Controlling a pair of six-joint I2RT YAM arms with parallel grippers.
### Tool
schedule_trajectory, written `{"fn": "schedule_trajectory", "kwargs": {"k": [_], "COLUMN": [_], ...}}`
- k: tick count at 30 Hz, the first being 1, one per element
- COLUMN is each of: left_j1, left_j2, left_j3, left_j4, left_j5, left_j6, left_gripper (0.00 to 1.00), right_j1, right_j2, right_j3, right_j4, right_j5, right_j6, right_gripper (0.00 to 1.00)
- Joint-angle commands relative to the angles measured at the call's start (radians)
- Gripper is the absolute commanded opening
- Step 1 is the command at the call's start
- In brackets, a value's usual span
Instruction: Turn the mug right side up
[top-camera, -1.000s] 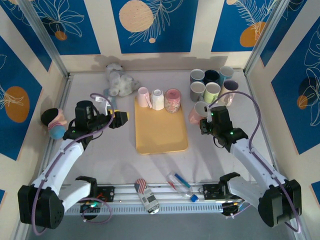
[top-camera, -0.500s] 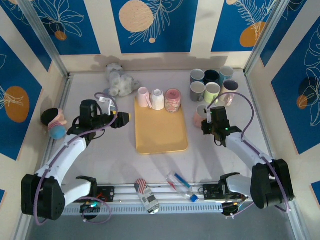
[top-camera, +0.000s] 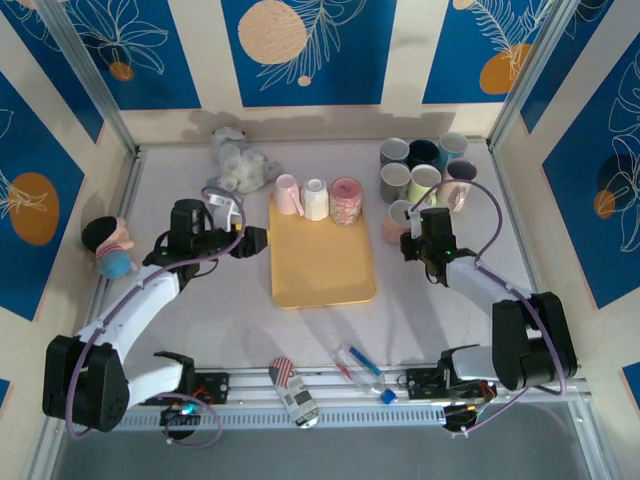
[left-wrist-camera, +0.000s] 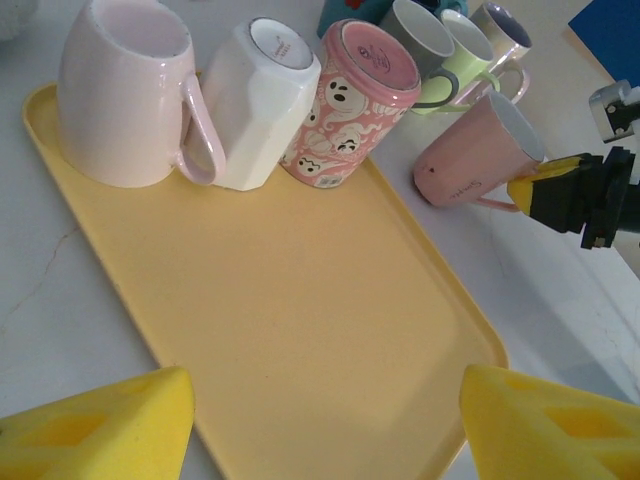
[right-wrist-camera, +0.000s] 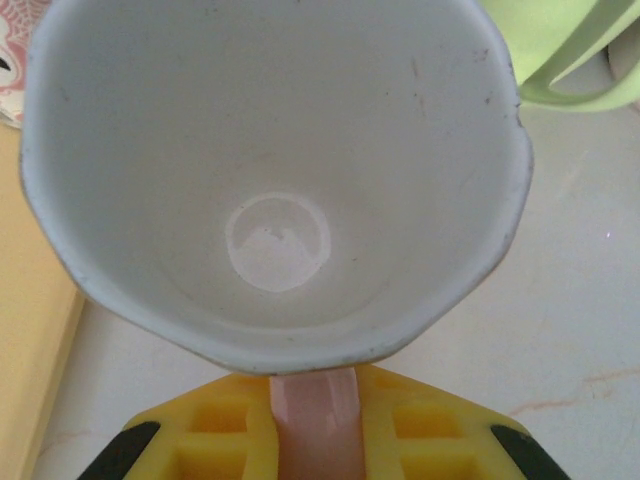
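The pink mug (top-camera: 397, 222) is just right of the yellow tray (top-camera: 322, 275). It is tilted, its white inside (right-wrist-camera: 275, 150) facing my right wrist camera. My right gripper (top-camera: 412, 238) is shut on the mug's pink handle (right-wrist-camera: 312, 420), which sits between the yellow pads. From the left wrist, the mug (left-wrist-camera: 475, 155) leans with its mouth up and to the right, and the right gripper (left-wrist-camera: 560, 190) is at its handle side. At the tray's left edge, my left gripper (top-camera: 255, 238) is open with nothing in it; bare tray (left-wrist-camera: 300, 320) lies beyond its yellow fingertips (left-wrist-camera: 120, 420).
Three mugs stand bottom-up along the tray's far end: pale pink (left-wrist-camera: 125, 95), white (left-wrist-camera: 262, 100), ghost-patterned pink (left-wrist-camera: 350, 100). Several upright mugs (top-camera: 425, 165) cluster at the back right, close behind the held mug. A plush toy (top-camera: 235, 165), a doll (top-camera: 110, 245) and a can (top-camera: 295, 390) lie around.
The right gripper has moved toward the back with the pink mug, whose mouth now faces more upward. The left gripper has moved right, up to the tray's edge.
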Motion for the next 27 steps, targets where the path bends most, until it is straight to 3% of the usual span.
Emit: {"fn": "schedule_trajectory", "kwargs": {"k": [1, 5, 14, 27], "left_j1": [-0.018, -0.023, -0.023, -0.024], "left_j2": [0.016, 0.034, 0.066, 0.103], "left_j3": [0.02, 0.029, 0.053, 0.086], "left_j4": [0.029, 0.025, 0.011, -0.009], "left_j5": [-0.012, -0.02, -0.044, -0.09], "left_j6": [0.004, 0.009, -0.002, -0.071], "left_gripper": [0.71, 0.71, 0.7, 0.71], "right_j1": [-0.005, -0.008, 0.012, 0.014], "right_j2": [0.032, 0.076, 0.099, 0.028], "right_j3": [0.035, 0.096, 0.183, 0.198], "right_j4": [0.104, 0.052, -0.023, -0.091], "right_j5": [-0.022, -0.025, -0.025, -0.039], "right_j6": [-0.049, -0.058, -0.041, 0.042], "right_gripper": [0.0, 0.03, 0.31, 0.47]}}
